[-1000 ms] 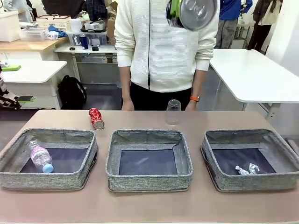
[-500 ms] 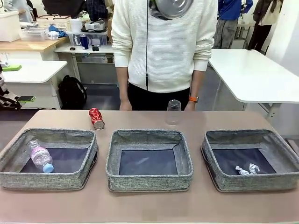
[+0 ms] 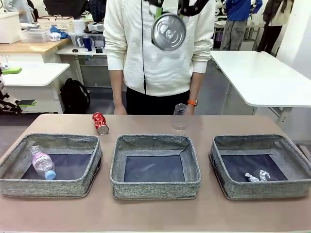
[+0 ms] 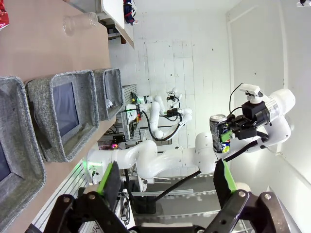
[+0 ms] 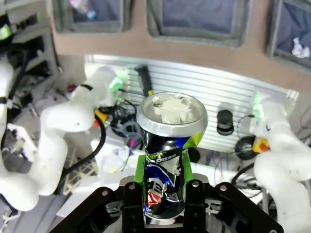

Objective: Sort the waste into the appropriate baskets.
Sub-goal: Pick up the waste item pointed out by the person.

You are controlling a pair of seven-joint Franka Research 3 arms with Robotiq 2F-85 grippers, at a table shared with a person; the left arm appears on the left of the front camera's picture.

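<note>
Right gripper [image 5: 163, 191]: clamps dark can [image 3: 168, 31]
Left gripper [image 4: 165, 177]: spread, empty
Done: bottle [image 3: 43, 163], scraps [image 3: 256, 176] binned
Pending: red can [image 3: 100, 123], cup [image 3: 180, 116], seemingly below gripper

On the table [image 3: 155, 213], lower frame: left basket [image 3: 48, 187] holds the bottle [image 3: 43, 162], middle basket [image 3: 155, 189] centre, right basket [image 3: 265, 190] holds scraps [image 3: 257, 176]. Behind them: crushed can [image 3: 99, 123] centre-left, cup [image 3: 180, 116] centre-right. Second can [image 3: 168, 32] top centre.

We see left gripper [image 4: 165, 171] at bottom edge, green pads wide apart, nothing between. Farther off we see right gripper [image 4: 227, 135] clamped on dark can [image 4: 217, 127], clear of table [image 4: 39, 43]. We note three grey baskets [image 4: 48, 87] in row, white scraps [image 4: 108, 103] in farthest, clear cup [image 4: 80, 22] beyond.
</note>
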